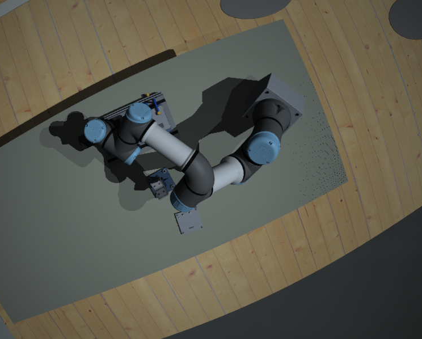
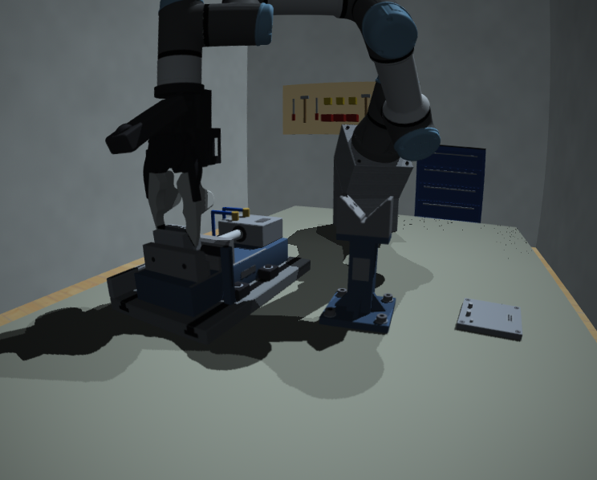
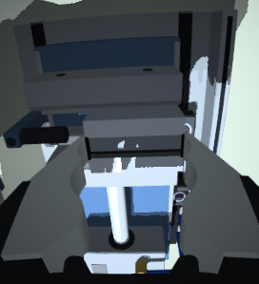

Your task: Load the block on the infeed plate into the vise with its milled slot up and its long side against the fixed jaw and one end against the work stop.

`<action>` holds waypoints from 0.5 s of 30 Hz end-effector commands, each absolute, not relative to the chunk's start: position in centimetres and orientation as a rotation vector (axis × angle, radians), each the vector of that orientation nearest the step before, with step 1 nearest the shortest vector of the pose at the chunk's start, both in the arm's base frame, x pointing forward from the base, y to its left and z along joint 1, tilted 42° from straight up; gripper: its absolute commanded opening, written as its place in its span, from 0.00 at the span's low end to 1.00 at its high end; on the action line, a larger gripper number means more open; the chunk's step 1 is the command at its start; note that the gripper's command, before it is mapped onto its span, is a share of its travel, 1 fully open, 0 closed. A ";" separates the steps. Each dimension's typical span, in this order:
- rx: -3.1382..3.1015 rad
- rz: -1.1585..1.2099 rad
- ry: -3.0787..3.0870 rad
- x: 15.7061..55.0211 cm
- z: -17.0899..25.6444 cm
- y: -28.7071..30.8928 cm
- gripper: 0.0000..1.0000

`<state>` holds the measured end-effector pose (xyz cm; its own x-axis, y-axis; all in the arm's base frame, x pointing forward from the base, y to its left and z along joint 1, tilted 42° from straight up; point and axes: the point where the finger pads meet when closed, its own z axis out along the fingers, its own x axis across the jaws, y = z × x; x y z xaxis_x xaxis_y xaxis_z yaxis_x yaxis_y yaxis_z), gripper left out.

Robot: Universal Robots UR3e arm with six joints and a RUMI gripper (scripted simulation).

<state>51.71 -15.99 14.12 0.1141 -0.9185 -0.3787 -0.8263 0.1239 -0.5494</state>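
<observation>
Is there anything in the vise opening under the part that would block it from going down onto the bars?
Nothing visible blocks it. The gripper holds the part over the vise, beside the fixed jaw; the work stop sits off one end. The bars are hidden.

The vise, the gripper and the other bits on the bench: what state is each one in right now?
Gripper: shut on the part, over the vise.
Part: held between the fingers, down in the vise; whether it is seated cannot be told.
Vise: open.
V-block: nothing in it.
Infeed plate: no part on it.
</observation>
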 end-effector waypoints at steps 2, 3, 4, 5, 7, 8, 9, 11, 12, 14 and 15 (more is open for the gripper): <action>-1.705 -0.174 1.715 51.7 14.2 -16.1 0.00; -1.705 -0.174 1.715 51.7 14.2 -16.1 0.00; -1.705 -0.174 1.715 51.7 14.2 -16.1 0.00; -1.705 -0.174 1.715 51.7 14.2 -16.1 0.00; -1.705 -0.174 1.715 51.7 14.2 -16.1 0.00; -1.705 -0.174 1.715 51.7 14.2 -16.1 0.00; -1.705 -0.174 1.715 51.7 14.2 -16.1 0.00; -1.705 -0.174 1.715 51.7 14.2 -16.1 0.00; -1.705 -0.174 1.715 51.7 14.2 -16.1 0.00; -1.705 -0.174 1.715 51.7 14.2 -16.1 0.00; -1.705 -0.174 1.715 51.7 14.2 -16.1 0.00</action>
